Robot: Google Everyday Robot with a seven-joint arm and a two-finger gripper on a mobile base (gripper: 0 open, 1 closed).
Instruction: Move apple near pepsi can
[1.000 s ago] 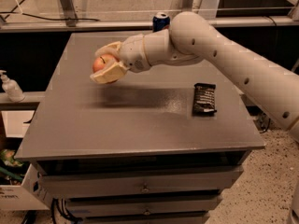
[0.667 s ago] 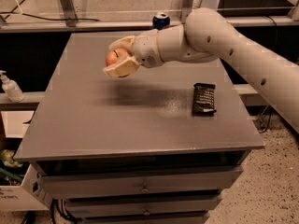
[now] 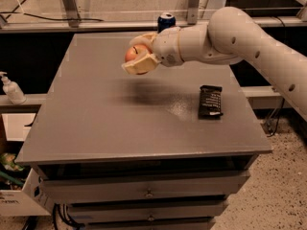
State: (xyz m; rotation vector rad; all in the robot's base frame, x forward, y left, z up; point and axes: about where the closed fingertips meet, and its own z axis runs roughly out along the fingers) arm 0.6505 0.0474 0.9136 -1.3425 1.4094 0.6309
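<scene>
So the gripper (image 3: 135, 52) is clamped on the apple (image 3: 133, 54), one pale finger over the top and one under it. Those fingers cover a good bit of the fruit; only the orange-red face and a dark stem line show. It hangs in the air over the back half of the table (image 3: 96, 123), with a soft shadow on the top below it.

The pepsi can (image 3: 166, 20) stands at the table's back edge, behind the wrist. Only its blue upper body and silver top show, since the wrist hides the bottom. The apple sits to the left of the can and nearer the camera, close but not touching.

The arm (image 3: 240, 35) runs off the right edge, so the base can't be seen. The drawers (image 3: 148, 191) under the table get cut off at the bottom. The print on the black wrapper (image 3: 210, 101) can't be read.

Count: one apple, one can, one flat black wrapper lying on the right side of the table, and one pump bottle (image 3: 10, 87) on a ledge off to the left.
</scene>
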